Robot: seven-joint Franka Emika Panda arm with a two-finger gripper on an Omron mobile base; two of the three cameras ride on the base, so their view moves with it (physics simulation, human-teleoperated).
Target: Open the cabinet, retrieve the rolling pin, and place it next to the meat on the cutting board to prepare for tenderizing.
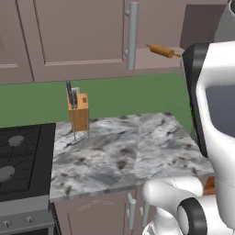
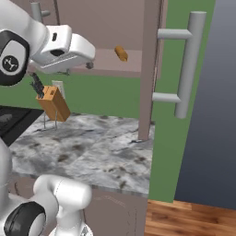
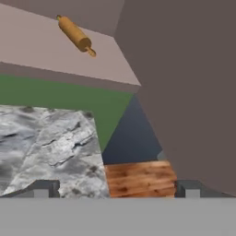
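- Orange-brown wooden rolling pin, a cylinder with a thin handle at each end, lies on the bottom shelf of the opened cabinet; nothing touches it.
- In the left base view the rolling pin rests at an angle on that shelf, just right of a neighbouring closed door's grey bar handle.
- In the right base view the rolling pin shows end-on as a short orange stub on the shelf, left of the open door.
- Taupe-brown wall cabinet stands open; its door is swung out edge-on, to the right of the rolling pin, with the long vertical grey metal bar handle on its far face.
- Two-finger gripper hangs below the rolling pin and well apart from it, jaws spread wide and holding nothing; its dark finger tips show at the bottom of the hand view.
- Grey-white marbled stone counter lies below the rolling pin's shelf, with a green wall between them.
- Orange wooden knife block with dark knife handles stands at the back of that counter, down and left of the rolling pin.
- Black stove top adjoins the counter, further left of the rolling pin.
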